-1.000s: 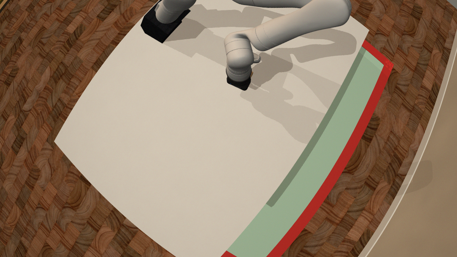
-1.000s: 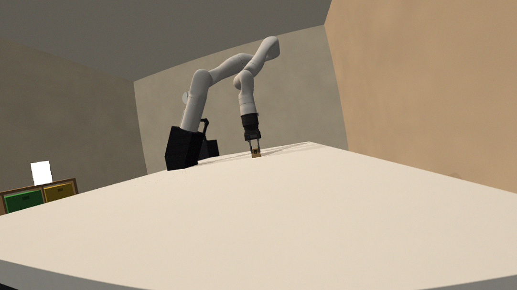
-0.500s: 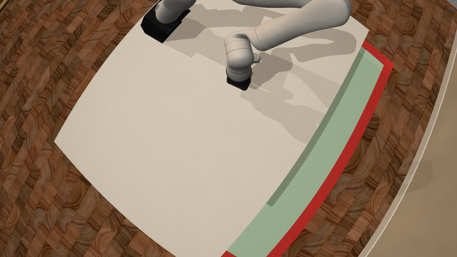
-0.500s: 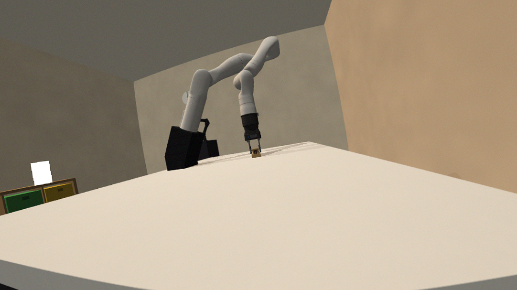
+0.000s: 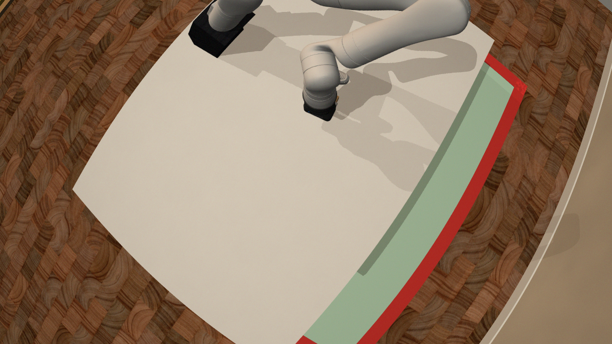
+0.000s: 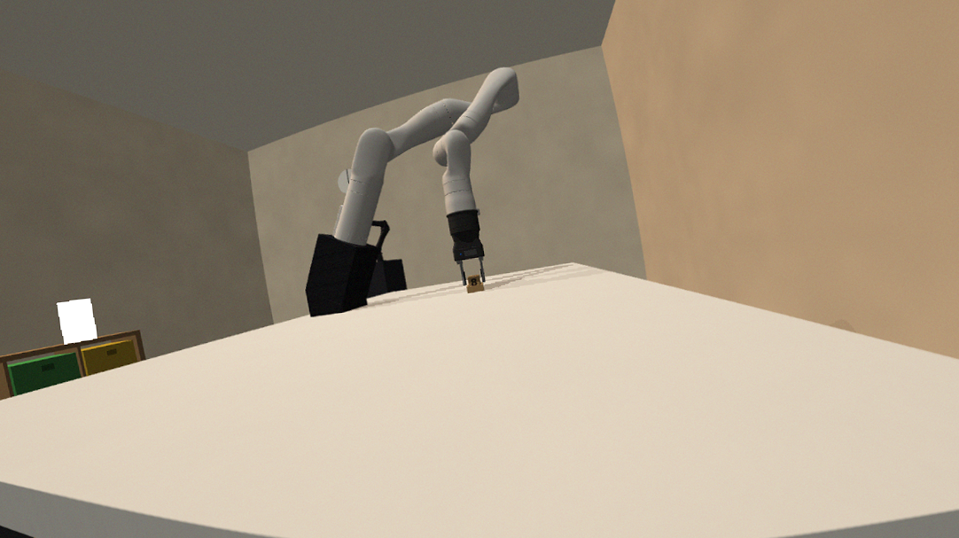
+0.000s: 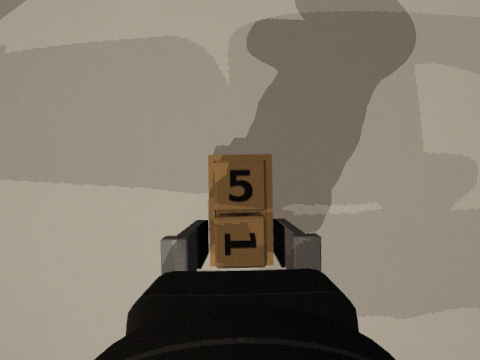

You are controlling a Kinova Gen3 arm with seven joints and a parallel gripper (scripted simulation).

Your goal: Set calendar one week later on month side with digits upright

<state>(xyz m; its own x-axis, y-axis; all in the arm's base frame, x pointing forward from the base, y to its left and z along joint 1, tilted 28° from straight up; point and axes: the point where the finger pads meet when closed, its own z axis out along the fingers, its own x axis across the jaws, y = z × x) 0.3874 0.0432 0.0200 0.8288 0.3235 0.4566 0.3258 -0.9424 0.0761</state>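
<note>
Between the opened jaws (image 5: 319, 112) (image 6: 472, 274), one wooden cube (image 7: 240, 241) showed a sideways 1 on top, with a gap on either side. Just beside it in the tray (image 7: 269, 186), the other cube (image 7: 240, 185) bore a 5. The tray sat on the table (image 5: 205, 184) (image 6: 480, 394) (image 7: 75, 240), beneath the bent arm (image 5: 398, 32) (image 6: 457, 171). Outside, an 8 faced the exterior view.

A pale, cream-coloured table (image 5: 222, 184) (image 6: 483, 418) (image 7: 90, 280) is seen, its smooth top crossed by the arm's overlapping shadows. On it a small wooden tray (image 7: 211, 200) is set down, with two cubes carried inside. The arm's black base (image 5: 203, 36) (image 6: 329, 283) is also borne by the table, near one edge, well apart from the tray. Further contents are partly hidden by the arm in the top view.
</note>
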